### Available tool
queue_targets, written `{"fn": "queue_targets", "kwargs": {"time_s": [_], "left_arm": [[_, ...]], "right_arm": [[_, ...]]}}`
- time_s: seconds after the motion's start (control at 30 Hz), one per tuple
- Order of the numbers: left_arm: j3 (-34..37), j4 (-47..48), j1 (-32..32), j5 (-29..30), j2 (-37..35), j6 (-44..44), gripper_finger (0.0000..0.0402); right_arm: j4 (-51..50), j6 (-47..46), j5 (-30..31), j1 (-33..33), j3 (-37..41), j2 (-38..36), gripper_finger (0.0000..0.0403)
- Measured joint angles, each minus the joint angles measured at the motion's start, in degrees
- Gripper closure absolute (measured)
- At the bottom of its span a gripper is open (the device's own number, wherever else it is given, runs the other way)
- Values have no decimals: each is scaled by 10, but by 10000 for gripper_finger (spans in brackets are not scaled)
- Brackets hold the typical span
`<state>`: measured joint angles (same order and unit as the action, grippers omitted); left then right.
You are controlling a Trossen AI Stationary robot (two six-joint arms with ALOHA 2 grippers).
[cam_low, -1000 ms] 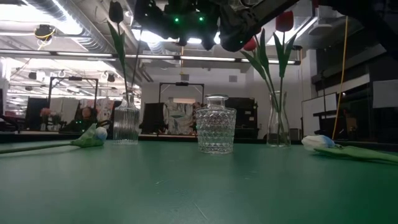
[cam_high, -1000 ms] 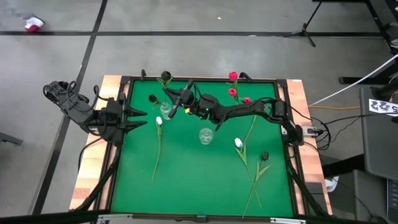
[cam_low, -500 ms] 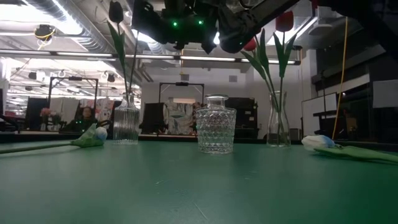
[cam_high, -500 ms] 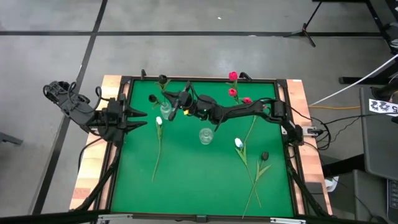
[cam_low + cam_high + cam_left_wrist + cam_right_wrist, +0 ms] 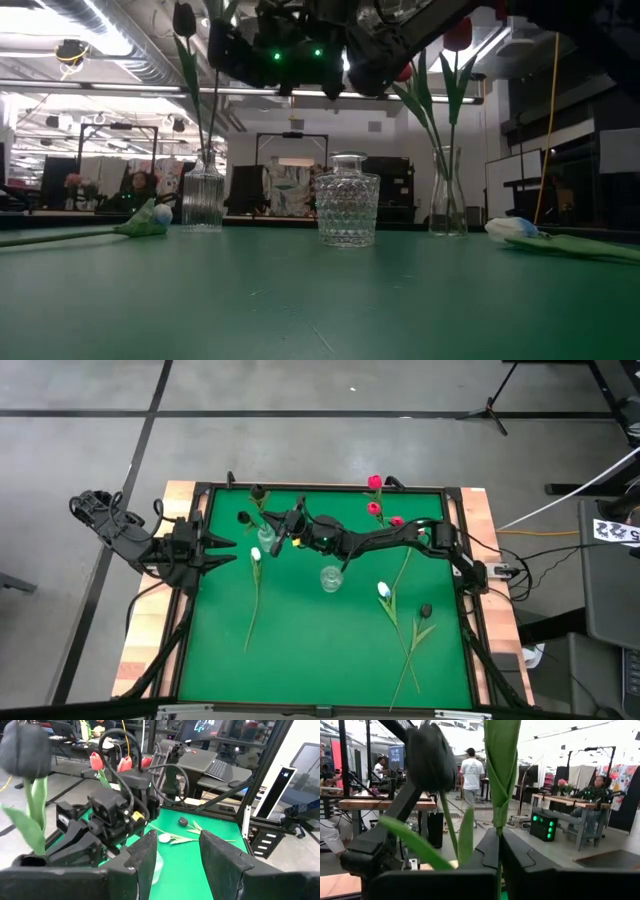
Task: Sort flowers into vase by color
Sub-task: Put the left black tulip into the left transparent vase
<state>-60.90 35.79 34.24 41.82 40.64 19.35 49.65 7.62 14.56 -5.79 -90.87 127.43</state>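
Observation:
My right gripper (image 5: 283, 527) reaches over the far-left ribbed vase (image 5: 266, 539) and is shut on a near-black tulip (image 5: 258, 491). That vase (image 5: 203, 200) holds another near-black tulip (image 5: 185, 18), which also shows in the right wrist view (image 5: 430, 757). A diamond-cut vase (image 5: 347, 205) stands mid-table without a flower. A third vase (image 5: 447, 205) holds red tulips (image 5: 457, 35). My left gripper (image 5: 175, 860) waits open at the table's left edge (image 5: 225, 553). My right gripper pinches the tulip's green stem and wrapped leaf (image 5: 499, 827) between its two fingers. The fingers come about level from the table's right and lie across the stem. The flower stands upright and rises above the fingers. I cannot tell whether its lower end is in the vase.
A white tulip (image 5: 256, 555) lies on the mat at the left, its stem toward the near edge. A white tulip (image 5: 383, 590) and a near-black one (image 5: 426, 610) lie with crossed stems at the near right. People sit in the room beyond the table.
My right gripper has come down a little with the near-black tulip still in its hold. The tulip's head has shifted left and nearer, closer to the ribbed vase.

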Motion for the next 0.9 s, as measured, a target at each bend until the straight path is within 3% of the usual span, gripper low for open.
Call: {"fn": "queue_targets", "kwargs": {"time_s": [0.23, 0.73, 0.9], "left_arm": [[0, 0, 0, 0, 0, 0, 257], [0, 13, 0, 0, 0, 0, 257], [0, 13, 0, 0, 0, 2, 257]], "right_arm": [[-9, -25, 15, 1, 0, 12, 385], [-54, -28, 28, 1, 0, 12, 239], [-53, -26, 8, 1, 0, 11, 198]]}}
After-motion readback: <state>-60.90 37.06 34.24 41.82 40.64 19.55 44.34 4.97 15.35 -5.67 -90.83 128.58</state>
